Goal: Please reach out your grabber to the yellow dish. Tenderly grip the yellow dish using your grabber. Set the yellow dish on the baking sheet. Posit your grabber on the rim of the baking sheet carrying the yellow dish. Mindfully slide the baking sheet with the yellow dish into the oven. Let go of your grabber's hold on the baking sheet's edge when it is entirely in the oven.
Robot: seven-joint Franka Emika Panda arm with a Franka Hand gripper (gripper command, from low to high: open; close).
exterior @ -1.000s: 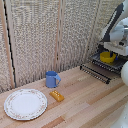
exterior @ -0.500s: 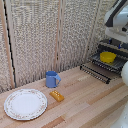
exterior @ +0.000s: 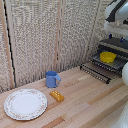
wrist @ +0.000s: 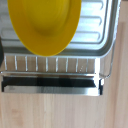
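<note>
My white glossy arm (exterior: 116, 12) shows high at the exterior view's right, and the fingers are spread open. Looking down from my wrist, the round, shallow bright-yellow dish (wrist: 45, 24) sits on the ridged silver metal baking sheet (wrist: 97, 30), with the tray's slotted front rim and pale wooden table (wrist: 64, 112) beyond it. In the exterior view, the yellow dish (exterior: 107, 57) rests on the tray in the boxy black-and-silver oven (exterior: 116, 46) at about two o'clock. A blue mug (exterior: 51, 79), small orange block (exterior: 57, 95) and white patterned plate (exterior: 25, 104) sit well apart.
</note>
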